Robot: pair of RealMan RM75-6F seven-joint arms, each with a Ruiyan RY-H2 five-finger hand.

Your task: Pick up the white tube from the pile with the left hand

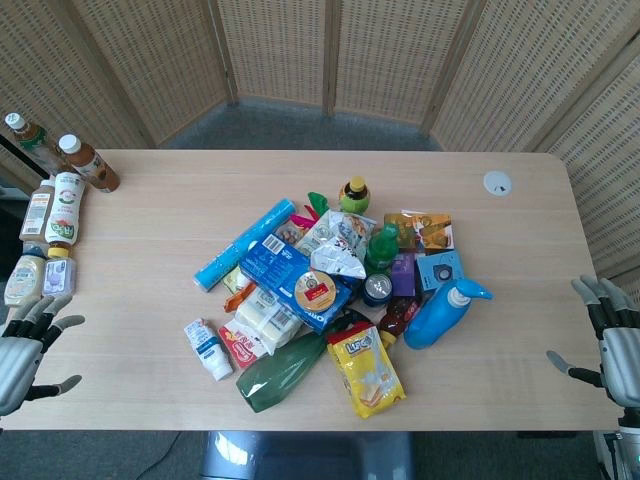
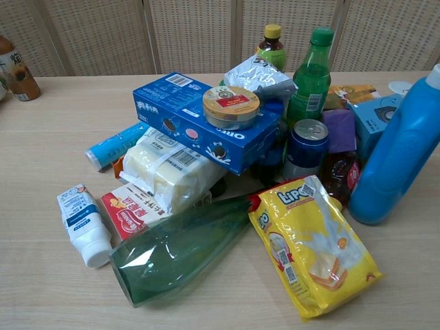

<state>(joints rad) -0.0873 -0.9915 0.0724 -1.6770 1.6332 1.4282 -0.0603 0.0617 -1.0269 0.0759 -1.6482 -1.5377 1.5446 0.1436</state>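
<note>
The white tube point(image 1: 207, 347) with blue print lies at the near left edge of the pile, cap toward the table's front; in the chest view the tube point(image 2: 84, 223) lies flat beside a red-and-white packet point(image 2: 128, 211). My left hand point(image 1: 24, 352) hovers at the table's left edge, fingers spread, holding nothing, well to the left of the tube. My right hand point(image 1: 612, 340) is at the right edge, fingers apart and empty. Neither hand shows in the chest view.
The pile holds a green transparent bottle point(image 1: 283, 371), a yellow snack bag point(image 1: 366, 369), a blue biscuit box point(image 1: 295, 281), a blue detergent bottle point(image 1: 442, 312) and a blue roll point(image 1: 244, 243). Several bottles point(image 1: 50, 215) lie along the table's left edge.
</note>
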